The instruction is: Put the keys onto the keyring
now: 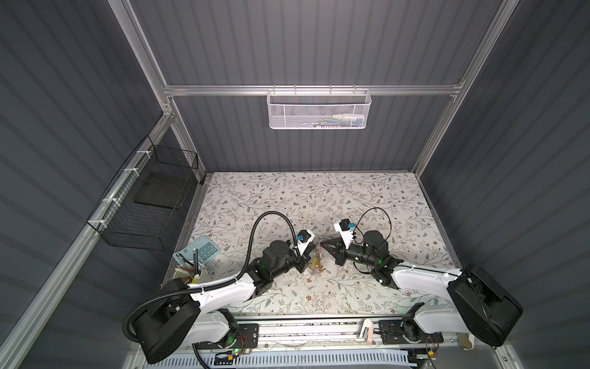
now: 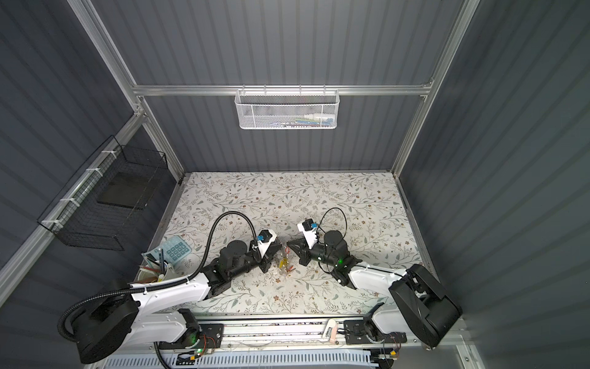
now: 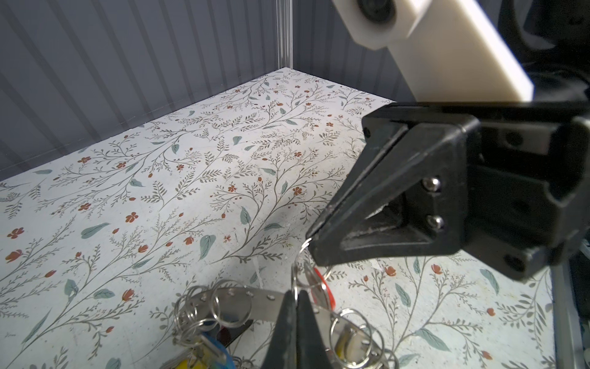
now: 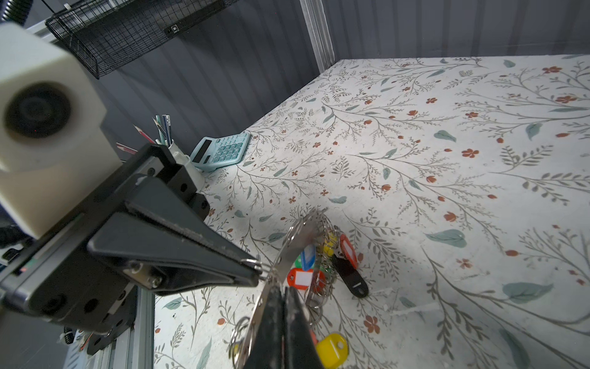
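Observation:
The keyring [image 4: 298,238], a flat grey metal disc hung with wire rings and coloured tags, stands on edge between my two grippers; it also shows in the left wrist view [image 3: 236,302] and small in both top views [image 1: 316,262] [image 2: 283,262]. My left gripper [image 3: 296,295] [image 4: 257,271] [image 1: 309,257] is shut on a small wire ring at the disc's rim. My right gripper [image 4: 282,290] [image 3: 313,247] [image 1: 322,246] is shut on the same wire ring from the other side. The keys' orange-red tag [image 3: 324,289] [image 4: 300,277] hangs by that ring; the dark keys themselves are hidden.
A black fob [image 4: 351,281] with a second red tag hangs from the disc's rings above the floral table [image 1: 351,198]; yellow [image 4: 332,349] and blue [image 4: 308,255] tags hang near it. A teal calculator [image 1: 204,250] and pencil cup [image 1: 188,271] sit at the left. Baskets hang on the left [image 1: 147,204] and back [image 1: 319,110] walls.

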`<control>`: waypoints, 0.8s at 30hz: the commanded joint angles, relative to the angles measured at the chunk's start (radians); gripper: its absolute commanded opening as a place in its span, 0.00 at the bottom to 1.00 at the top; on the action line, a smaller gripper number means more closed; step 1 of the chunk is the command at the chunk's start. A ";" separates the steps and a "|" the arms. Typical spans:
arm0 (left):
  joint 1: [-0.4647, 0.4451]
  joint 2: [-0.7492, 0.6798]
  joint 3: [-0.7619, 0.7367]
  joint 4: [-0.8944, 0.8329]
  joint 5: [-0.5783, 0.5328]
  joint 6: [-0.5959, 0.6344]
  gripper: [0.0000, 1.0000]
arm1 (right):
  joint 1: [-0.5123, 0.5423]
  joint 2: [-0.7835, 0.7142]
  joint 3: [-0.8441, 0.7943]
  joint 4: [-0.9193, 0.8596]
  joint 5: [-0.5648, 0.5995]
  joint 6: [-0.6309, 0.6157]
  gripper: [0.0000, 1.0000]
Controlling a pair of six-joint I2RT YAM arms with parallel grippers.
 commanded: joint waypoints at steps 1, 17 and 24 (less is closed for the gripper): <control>-0.002 -0.041 -0.008 0.102 0.016 -0.011 0.00 | -0.010 0.016 0.021 -0.020 0.001 0.015 0.00; -0.001 -0.078 -0.014 0.222 -0.040 -0.039 0.00 | -0.056 -0.060 0.092 -0.145 -0.171 0.100 0.00; -0.001 -0.074 0.015 0.266 -0.055 -0.060 0.00 | -0.065 -0.149 0.156 -0.329 -0.221 0.103 0.00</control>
